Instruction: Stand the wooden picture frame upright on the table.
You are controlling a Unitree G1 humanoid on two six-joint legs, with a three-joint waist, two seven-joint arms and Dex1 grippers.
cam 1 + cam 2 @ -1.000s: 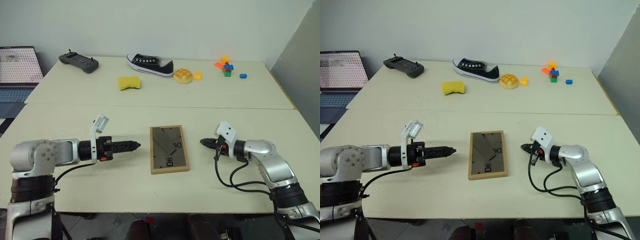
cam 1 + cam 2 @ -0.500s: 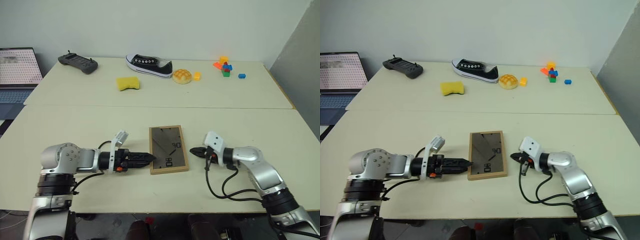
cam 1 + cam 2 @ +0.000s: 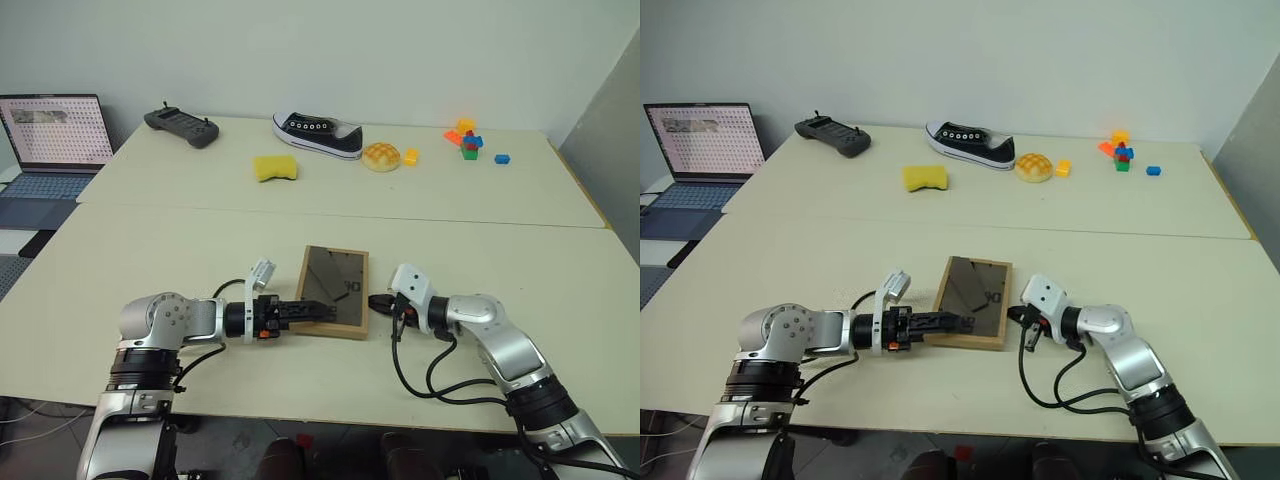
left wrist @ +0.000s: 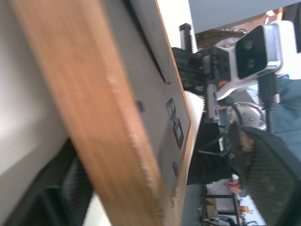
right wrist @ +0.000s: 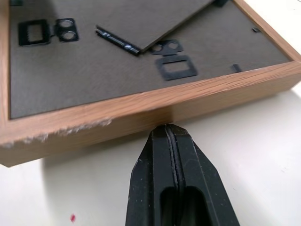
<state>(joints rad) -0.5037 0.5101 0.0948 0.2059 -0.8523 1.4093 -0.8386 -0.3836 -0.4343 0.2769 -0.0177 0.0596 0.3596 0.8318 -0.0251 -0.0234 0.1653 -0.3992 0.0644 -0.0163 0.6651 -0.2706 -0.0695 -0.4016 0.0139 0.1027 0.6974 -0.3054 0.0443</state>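
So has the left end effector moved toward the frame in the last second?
Yes. The left end effector has closed in rightward on the wooden picture frame, now straddling its left edge.

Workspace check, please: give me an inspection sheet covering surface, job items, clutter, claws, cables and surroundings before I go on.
Surface: table, pale cream, a seam running across between its two sections.
Job's things: wooden picture frame lies back-up on the near section, not upright; its dark stand panel is slightly lifted.
Clutter: on the far section, a controller, yellow sponge, black sneaker, bun, small yellow block, coloured blocks.
Claws: left claw open, fingers straddling the frame's left edge; right claw shut, tip against the frame's right edge.
Cables: black cable looping on the table by the right arm.
Surroundings: open laptop off the table's left.
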